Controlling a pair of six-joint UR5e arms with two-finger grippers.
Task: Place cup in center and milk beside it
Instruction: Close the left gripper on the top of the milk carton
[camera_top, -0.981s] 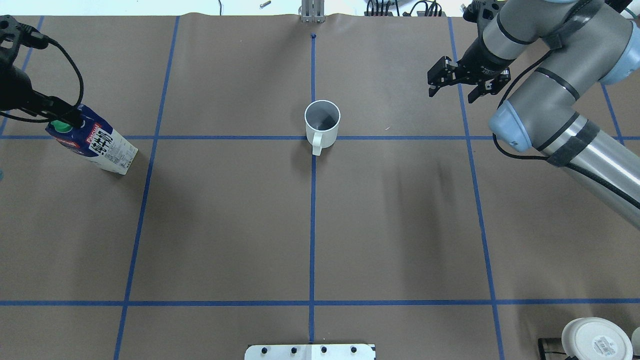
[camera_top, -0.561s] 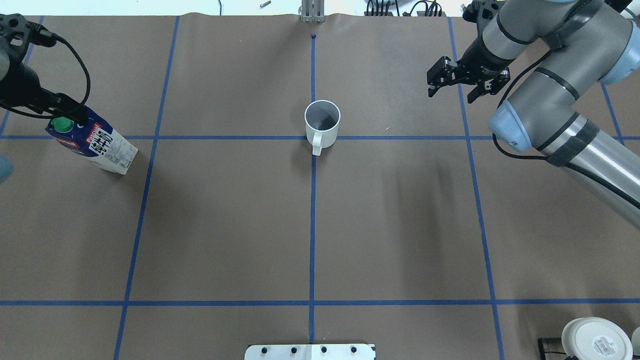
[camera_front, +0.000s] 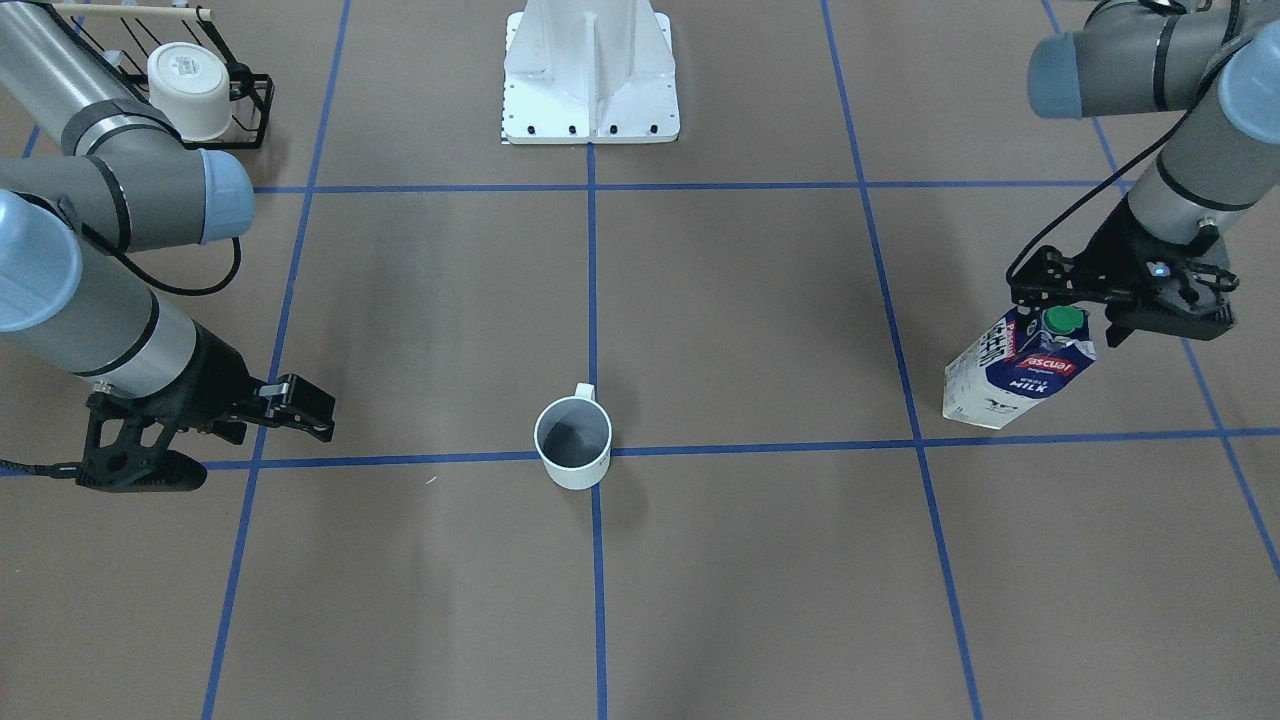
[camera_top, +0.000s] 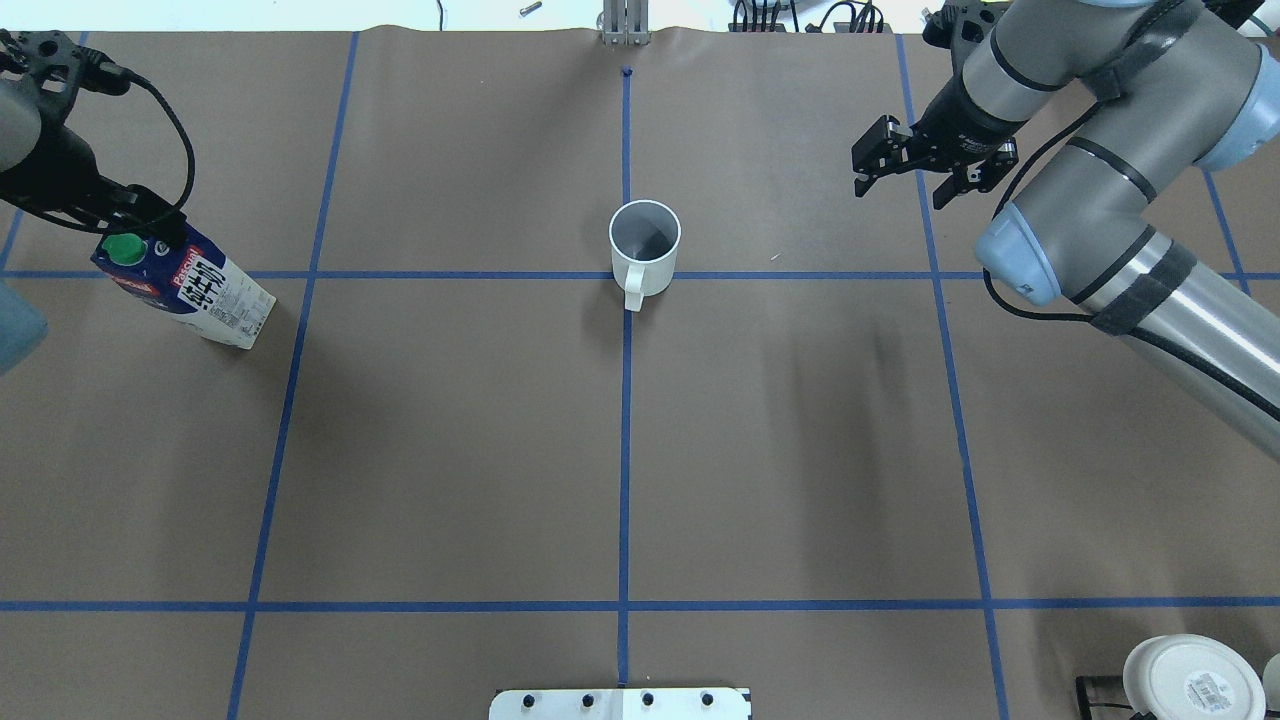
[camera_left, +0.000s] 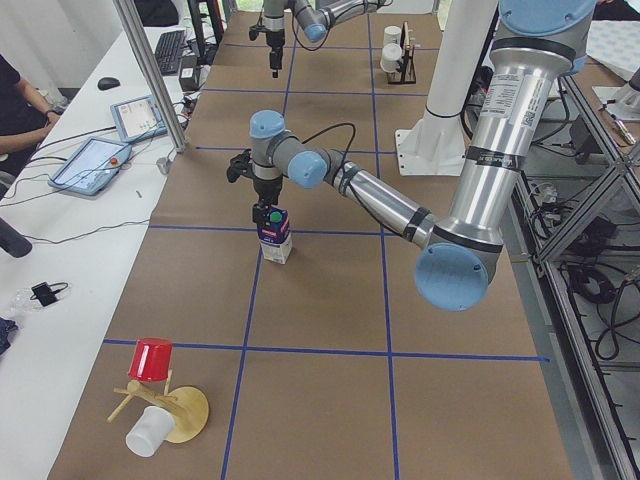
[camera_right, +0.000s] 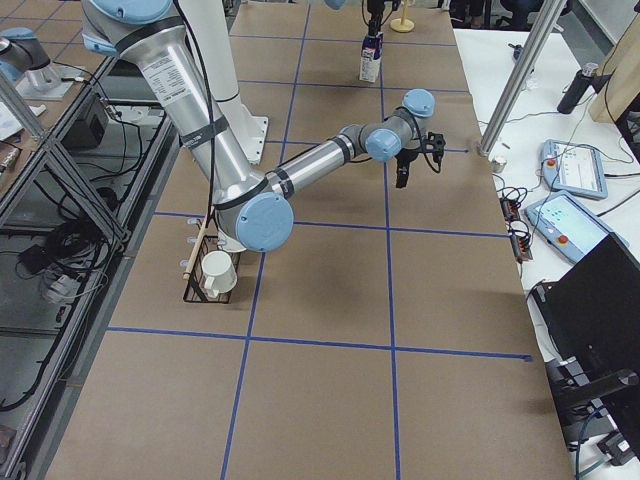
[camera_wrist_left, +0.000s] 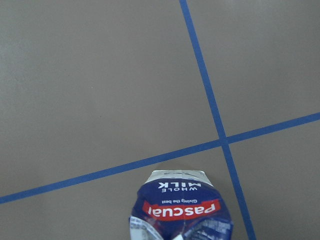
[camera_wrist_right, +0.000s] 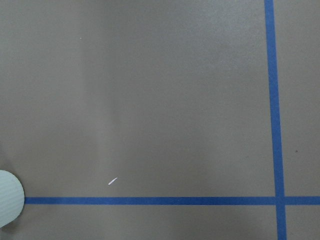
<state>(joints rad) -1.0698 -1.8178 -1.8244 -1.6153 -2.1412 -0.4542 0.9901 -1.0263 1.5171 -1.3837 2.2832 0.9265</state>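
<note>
The cup is a plain white mug standing upright on the middle crossing of the blue tape lines, handle toward the robot; it also shows in the front view. The milk is a blue and white carton with a green cap, standing far out on the robot's left, apart from the cup. My left gripper hovers just above the carton's top with its jaws apart, holding nothing. My right gripper is open and empty, hovering to the right of the cup and farther from the robot.
A black rack with a creamier white mug stands near the robot's right side. The white base plate is at the robot's edge. A red cup on a wooden stand stands at the table's left end.
My left gripper has moved slightly closer to the carton's top. The carton and the cup have not moved. The right gripper has not moved.
</note>
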